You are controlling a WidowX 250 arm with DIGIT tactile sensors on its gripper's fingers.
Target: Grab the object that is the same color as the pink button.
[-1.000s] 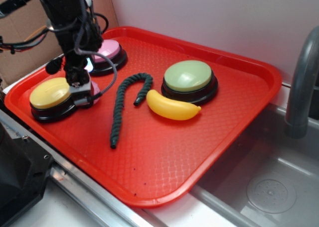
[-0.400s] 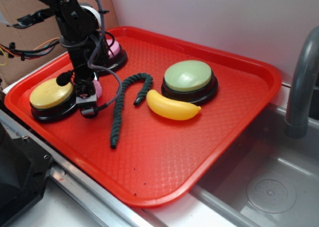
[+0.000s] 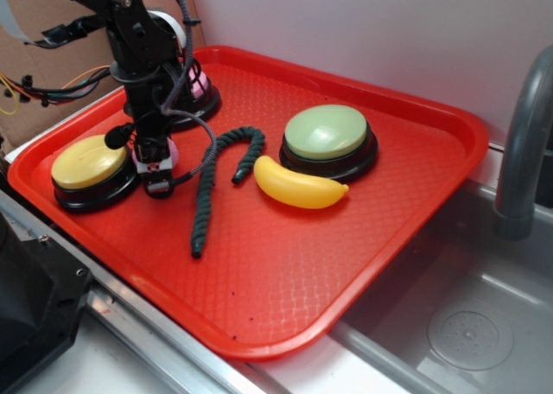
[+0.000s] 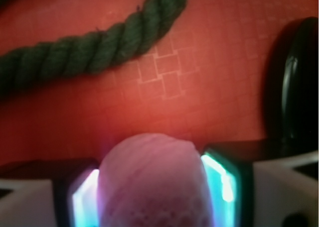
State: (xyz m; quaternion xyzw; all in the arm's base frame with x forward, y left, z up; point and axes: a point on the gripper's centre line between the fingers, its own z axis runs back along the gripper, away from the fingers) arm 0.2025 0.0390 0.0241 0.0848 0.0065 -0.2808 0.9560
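Starting at the left of the exterior view, the yellow button sits on the red tray just left of the fingers; the gripper points down at the tray beside it, with the pink ball showing between its fingers. The wrist view settles the grasp: the pink ball fills the space between the two glowing pads, both pressed against its sides, so the fingers are closed narrowly onto it. Whether the ball is touching the tray cannot be told. Behind the fingers, the pink button is mostly hidden by the arm; right of them lies the dark green rope, then the yellow banana and the green button, well apart from the gripper.
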